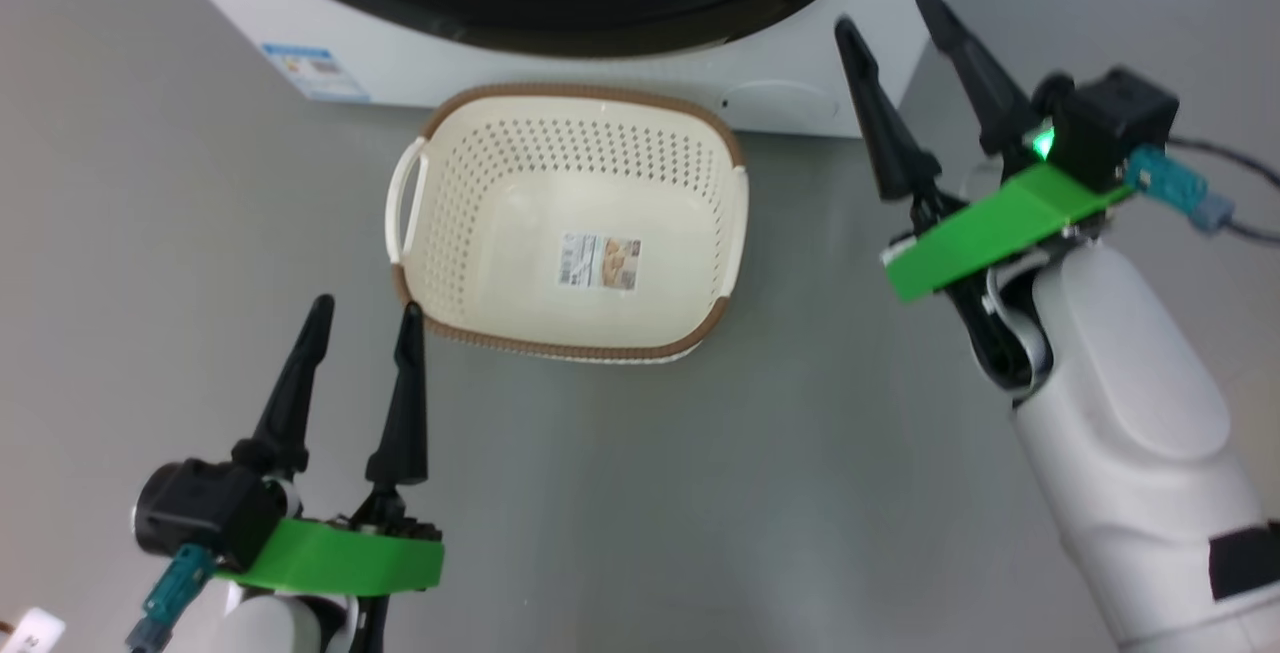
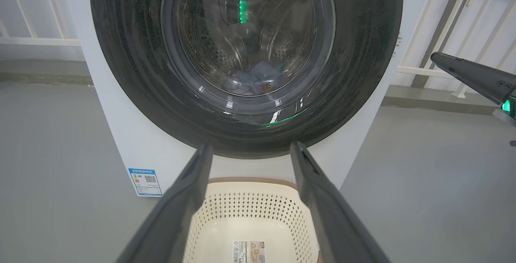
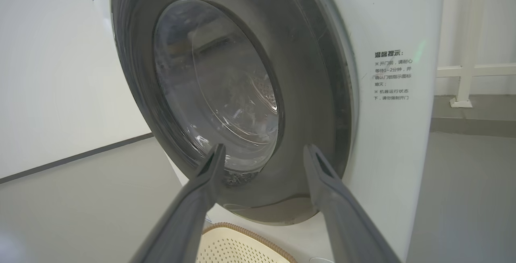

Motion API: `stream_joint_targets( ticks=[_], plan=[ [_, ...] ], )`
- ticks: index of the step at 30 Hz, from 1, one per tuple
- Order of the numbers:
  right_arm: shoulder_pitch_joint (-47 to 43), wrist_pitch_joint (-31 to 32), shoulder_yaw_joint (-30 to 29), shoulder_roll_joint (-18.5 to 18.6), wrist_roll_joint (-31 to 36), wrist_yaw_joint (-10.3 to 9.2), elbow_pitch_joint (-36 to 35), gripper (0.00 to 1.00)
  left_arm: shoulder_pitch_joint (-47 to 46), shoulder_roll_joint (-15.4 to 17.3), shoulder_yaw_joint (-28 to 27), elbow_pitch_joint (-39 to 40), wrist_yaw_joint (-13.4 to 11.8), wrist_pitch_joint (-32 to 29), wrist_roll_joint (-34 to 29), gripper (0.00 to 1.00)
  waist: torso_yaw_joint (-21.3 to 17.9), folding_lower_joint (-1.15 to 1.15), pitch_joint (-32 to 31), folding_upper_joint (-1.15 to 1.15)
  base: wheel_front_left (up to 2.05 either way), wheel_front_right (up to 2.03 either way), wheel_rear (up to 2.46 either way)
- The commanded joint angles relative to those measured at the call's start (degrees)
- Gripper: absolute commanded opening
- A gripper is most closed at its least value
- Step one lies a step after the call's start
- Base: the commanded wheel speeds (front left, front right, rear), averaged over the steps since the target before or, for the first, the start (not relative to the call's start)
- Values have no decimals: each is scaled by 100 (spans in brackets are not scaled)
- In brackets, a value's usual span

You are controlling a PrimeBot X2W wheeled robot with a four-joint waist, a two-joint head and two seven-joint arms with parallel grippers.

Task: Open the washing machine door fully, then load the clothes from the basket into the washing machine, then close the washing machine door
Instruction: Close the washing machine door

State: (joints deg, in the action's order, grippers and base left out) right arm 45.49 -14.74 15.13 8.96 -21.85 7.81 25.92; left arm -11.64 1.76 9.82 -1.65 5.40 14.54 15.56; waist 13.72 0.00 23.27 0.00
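The washer's (image 1: 780, 83) door (image 2: 133, 73) is shut, with blue clothes (image 2: 258, 79) lying behind its glass, and the basket (image 1: 560, 345) sits on the floor just before the washer. The right gripper (image 1: 885, 9) hovers by the washer's right front corner. The left gripper (image 1: 366, 305) is farther from the washer, beside the basket; both are spread wide, holding nothing.

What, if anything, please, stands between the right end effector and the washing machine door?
Nothing visible does. The open right end effector faces the large round, glossy black-rimmed glass washing machine door with only air between them; the cream perforated plastic basket sits lower, on the floor.
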Motion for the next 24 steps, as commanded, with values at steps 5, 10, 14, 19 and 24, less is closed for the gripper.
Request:
stream_joint_targets(
  ticks=[5,10,14,19,24],
  plan=[
    [-917,-26,-104,-221,1,-32,-463,100,307,111,-488,108,80,46,-188,100,-555,0,-674,0,0,0,0],
    [-1486,-26,-259,-260,90,-32,-685,100,513,111,-746,111,110,46,-293,100,-813,0,-949,0,0,0,0],
    [-1795,-26,-369,-261,125,-32,-830,100,639,111,-924,139,117,46,-323,100,-958,0,-1092,0,0,0,0],
    [-2299,-26,-505,-267,143,-32,-1032,100,890,111,-1209,156,85,46,-305,100,-1191,0,-1299,0,0,0,0],
    [-2760,-26,-690,-278,171,-32,-1191,100,1080,111,-1321,221,21,46,-307,100,-1328,0,-1484,0,0,0,0]
  ],
)
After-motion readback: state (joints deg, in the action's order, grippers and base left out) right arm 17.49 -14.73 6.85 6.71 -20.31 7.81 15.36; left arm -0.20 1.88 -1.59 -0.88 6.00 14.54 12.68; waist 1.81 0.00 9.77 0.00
